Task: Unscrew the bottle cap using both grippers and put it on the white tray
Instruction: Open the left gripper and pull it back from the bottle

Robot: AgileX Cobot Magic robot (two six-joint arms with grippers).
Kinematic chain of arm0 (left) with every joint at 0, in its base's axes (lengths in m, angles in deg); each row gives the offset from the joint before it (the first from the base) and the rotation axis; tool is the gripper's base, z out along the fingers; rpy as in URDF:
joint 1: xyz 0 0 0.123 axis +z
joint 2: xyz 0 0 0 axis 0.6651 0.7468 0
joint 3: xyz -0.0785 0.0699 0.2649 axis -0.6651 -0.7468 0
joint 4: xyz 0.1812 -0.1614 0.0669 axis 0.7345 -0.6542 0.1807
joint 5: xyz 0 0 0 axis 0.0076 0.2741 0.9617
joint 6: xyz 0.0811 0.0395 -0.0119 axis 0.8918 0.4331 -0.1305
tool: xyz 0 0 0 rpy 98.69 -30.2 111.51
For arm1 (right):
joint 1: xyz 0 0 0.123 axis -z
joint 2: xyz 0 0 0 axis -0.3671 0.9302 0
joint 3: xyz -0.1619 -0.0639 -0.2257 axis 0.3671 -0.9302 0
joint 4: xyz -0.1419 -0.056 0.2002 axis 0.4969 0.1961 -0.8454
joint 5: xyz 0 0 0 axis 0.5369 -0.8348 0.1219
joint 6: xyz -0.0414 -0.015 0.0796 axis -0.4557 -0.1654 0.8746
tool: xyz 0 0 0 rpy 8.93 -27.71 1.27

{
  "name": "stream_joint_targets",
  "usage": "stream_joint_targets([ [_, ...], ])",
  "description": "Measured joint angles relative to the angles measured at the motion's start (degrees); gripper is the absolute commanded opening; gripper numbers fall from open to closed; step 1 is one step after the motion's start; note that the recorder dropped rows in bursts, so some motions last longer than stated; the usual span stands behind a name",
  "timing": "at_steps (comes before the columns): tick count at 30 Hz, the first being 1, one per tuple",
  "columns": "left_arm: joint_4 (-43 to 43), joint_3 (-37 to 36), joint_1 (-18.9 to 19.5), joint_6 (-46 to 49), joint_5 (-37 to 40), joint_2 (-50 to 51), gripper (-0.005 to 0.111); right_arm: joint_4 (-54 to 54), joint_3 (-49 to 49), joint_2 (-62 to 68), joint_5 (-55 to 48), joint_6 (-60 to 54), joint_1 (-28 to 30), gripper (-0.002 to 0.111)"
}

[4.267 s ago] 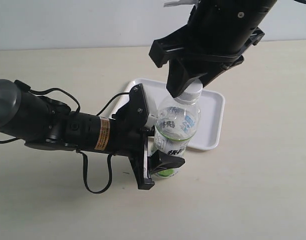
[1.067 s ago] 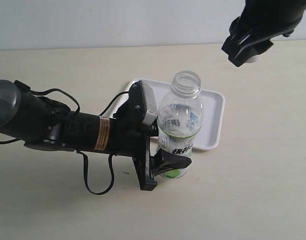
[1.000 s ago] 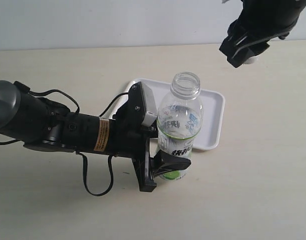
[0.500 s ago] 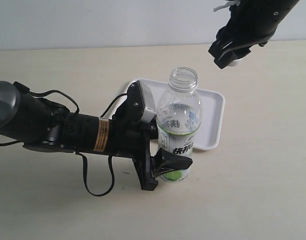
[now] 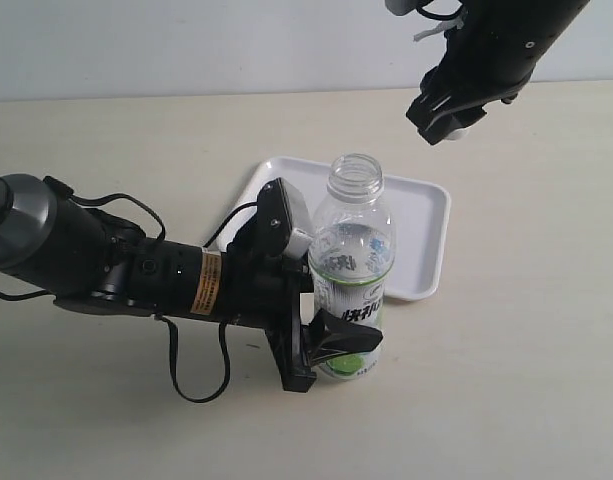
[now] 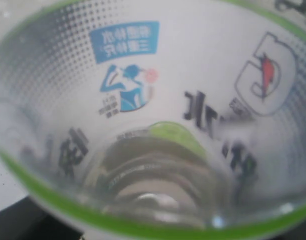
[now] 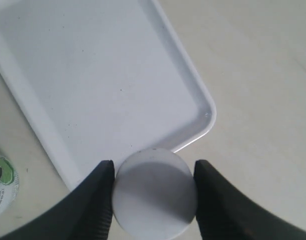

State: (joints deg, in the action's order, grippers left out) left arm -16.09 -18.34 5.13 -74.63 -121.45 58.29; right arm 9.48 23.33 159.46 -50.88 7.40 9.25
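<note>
1. Bottle cap (image 7: 154,195): I have it pinched in the right gripper (image 7: 153,172), one black jaw pressed on each side. The jaws are part-way apart, just as wide as the cap.
2. On the right wrist camera I'm looking down on its smooth white top. The bottle cap is up in the air, well apart from the bottle (image 5: 351,260).
3. Under it lies the white tray (image 7: 93,75). The cap covers a stretch of the tray's rim near a rounded corner, so it hangs about over that edge, not over the middle.
4. On the exterior camera the right gripper sits high in the picture, past the tray's far rim. I can't tell how high it is over the tray.
5. The bottle stands upright on the table (image 5: 506,350), open at the top, just beside the tray's near edge.
6. The left gripper (image 5: 321,290) is clamped on the bottle's lower body, a jaw on either side, with its arm lying low across the table.
7. The left wrist camera gives me the inside of the bottle (image 6: 143,75), very close and blurred, with a green band and a blue patch.
</note>
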Motion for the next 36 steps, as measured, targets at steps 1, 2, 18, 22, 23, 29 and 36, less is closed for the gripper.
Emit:
stream_joint_targets([
  [1, 0.0, 0.0, 0.0, 0.0, 0.0, 0.0, 0.0, 0.0, 0.0, 0.0, 0.0, -0.02, 0.0, 0.0],
  [2, 0.0, 0.0, 0.0, 0.0, 0.0, 0.0, 0.002, 0.0, 0.0, 0.0, 0.09, -0.11, 0.0, 0.0],
  [18, -0.25, 0.0, 0.0, -0.13, -0.1, 0.0, 0.078, 0.0, 0.0, 0.0, 0.33, -0.28, 0.0, 0.0],
  [22, -0.24, 0.0, 0.0, -0.13, -0.1, 0.0, 0.079, 0.0, 0.0, 0.0, 0.33, -0.62, 0.0, 0.0],
  [23, -0.24, 0.0, 0.0, -0.13, 0.33, -0.37, 0.079, 0.0, 0.0, 0.0, 0.33, -0.73, 0.0, 0.0],
  [29, 0.26, 0.0, 0.0, -0.37, 4.3, -3.09, 0.079, 0.0, 0.0, 0.0, 0.33, -1.11, 0.0, 0.0],
  [36, 3.59, 0.0, 0.0, -1.74, 6.27, -4.39, 0.079, 0.0, 0.0, 0.0, 0.33, -1.11, 0.0, 0.0],
])
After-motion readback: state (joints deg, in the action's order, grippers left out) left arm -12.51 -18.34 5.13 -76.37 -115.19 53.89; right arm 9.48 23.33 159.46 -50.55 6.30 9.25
